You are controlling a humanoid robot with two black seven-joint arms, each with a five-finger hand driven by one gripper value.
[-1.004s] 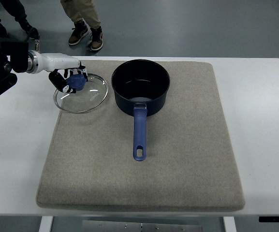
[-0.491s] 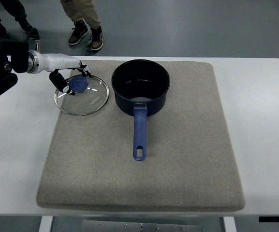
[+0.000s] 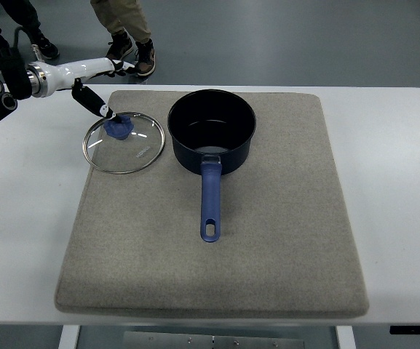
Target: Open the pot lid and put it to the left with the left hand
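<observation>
At the far left edge of the top view we saw our left arm reach in over the white table (image 3: 399, 189), its white forearm ending in the left hand (image 3: 99, 89), which hung spread wide and gripped nothing, one dark finger pointing down toward the lid's knob and ending just beside it; whether the tip touched the knob we could not tell. Just right of and nearer than that hand, the glass lid (image 3: 124, 143) lay flat on the far left part of the grey mat (image 3: 217, 269), its blue knob (image 3: 118, 126) upward and its metal rim just beside the pot without clearly touching it. Further right, the dark blue pot (image 3: 212, 128) stood uncovered on the far middle of the mat, its blue handle (image 3: 210, 203) pointing toward the near edge. Beyond the table's far side, a person's shoes (image 3: 132, 52) stood on the grey floor. Our right arm did not show.
</observation>
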